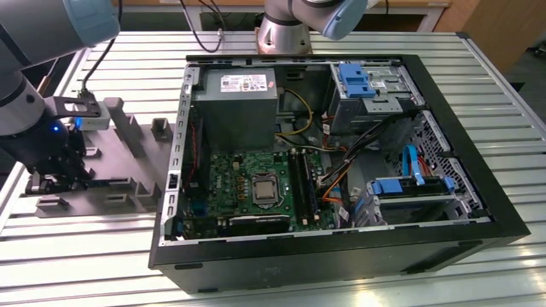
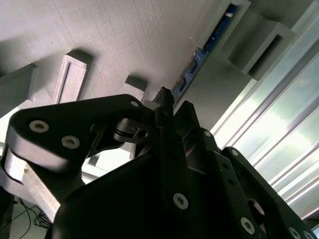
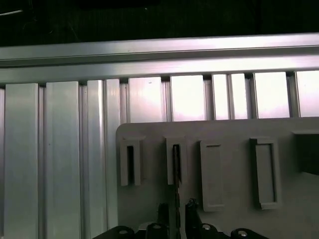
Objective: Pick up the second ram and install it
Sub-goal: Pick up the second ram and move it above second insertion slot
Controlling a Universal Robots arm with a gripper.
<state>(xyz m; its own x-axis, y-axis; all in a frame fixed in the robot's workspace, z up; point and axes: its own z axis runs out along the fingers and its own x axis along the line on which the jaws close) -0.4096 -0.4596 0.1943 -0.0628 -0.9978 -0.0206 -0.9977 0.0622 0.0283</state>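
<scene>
At nine o'clock in the exterior view, the gripper (image 1: pixel 53 182) is a dark mass covering part of the holder tray (image 1: pixel 102 173). In the first wrist view the second ram (image 3: pixel 176 159) stands edge-on, chips unseen.

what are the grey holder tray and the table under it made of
The holder tray looks like matte grey plastic, possibly 3D printed: it has a dull, even surface with raised blocks, and the second wrist view shows a fine line texture. The table looks like bare aluminium: bright slats with a brushed sheen and long straight grooves.
</scene>
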